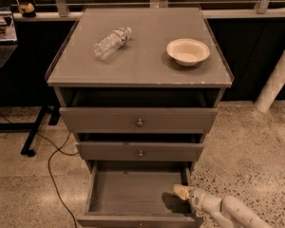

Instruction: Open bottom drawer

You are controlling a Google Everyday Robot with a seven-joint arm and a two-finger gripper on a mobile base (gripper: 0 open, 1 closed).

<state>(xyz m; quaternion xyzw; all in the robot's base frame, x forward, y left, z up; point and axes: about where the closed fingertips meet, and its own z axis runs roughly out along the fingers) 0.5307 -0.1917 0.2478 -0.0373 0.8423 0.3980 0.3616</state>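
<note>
- Gripper [182, 192] sits low in the frame, at the right inner side of the bottom drawer [133, 194], with its tan tip poking in over the drawer's right wall near the front corner.
- Arm [228, 210], pale and jointed, runs from the lower right corner of the view up and left to the gripper.
- Whether the gripper is open or closed cannot be told from this angle. Only a single tan tip shows, and I cannot tell whether it has hold of anything.
- The bottom drawer stands well out of the cabinet, further out than the two above it, and its grey inner floor is in full view.
- The drawer's floor lies left of and below the gripper tip. The tip looks to be touching or just beside the right wall, though contact cannot be confirmed.
- The drawer's front panel runs along the bottom edge of the view, just in front of the gripper and partly cut off by the frame.
- The middle drawer [140, 151] is directly above it, its small round knob at centre. The top drawer [138, 120] is above that and looks slightly ajar.
- On the cabinet top [142, 65], a clear plastic bottle [112, 42] lies on its side toward the left and a shallow pale bowl [188, 51] stands toward the right, the two well apart.
- A dark cable [52, 165] trails over the speckled floor [247, 146] left of the cabinet.
</note>
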